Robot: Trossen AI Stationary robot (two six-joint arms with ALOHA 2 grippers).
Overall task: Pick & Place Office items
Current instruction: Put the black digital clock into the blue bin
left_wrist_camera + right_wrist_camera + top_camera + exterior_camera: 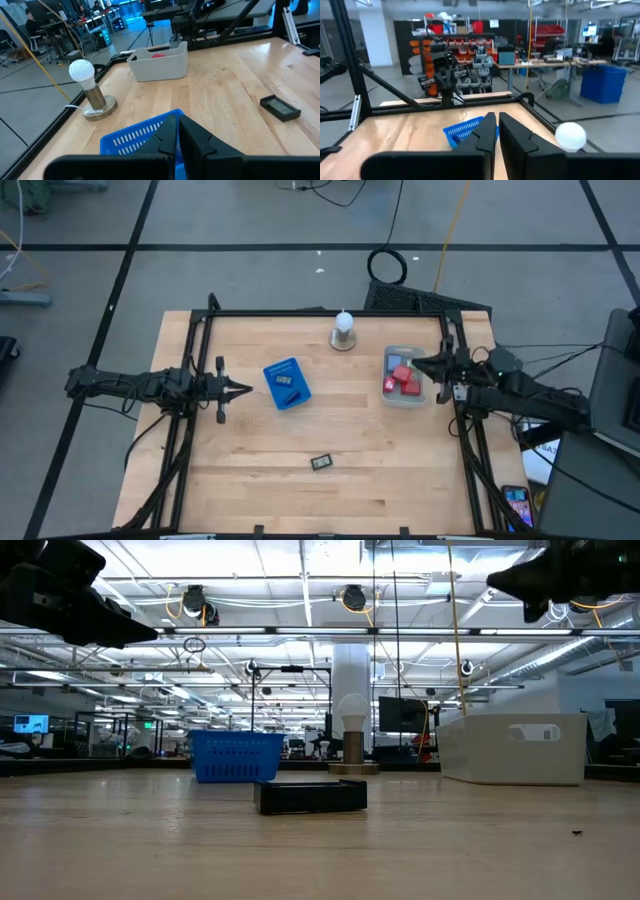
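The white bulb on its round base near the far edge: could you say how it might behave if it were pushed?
The bulb stands tall on a narrow stem, so a high push may tip it. Its base looks flat, so a low push would likely slide it.

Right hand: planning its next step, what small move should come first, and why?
Probably open the right hand and lower it into the white bin. It hangs shut and empty at the bin's edge, with red blocks inside. The left hand waits shut beside the blue basket.

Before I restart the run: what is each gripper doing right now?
Left gripper: shut, holding nothing, beside the blue basket.
Right gripper: shut, holding nothing, above the white bin.
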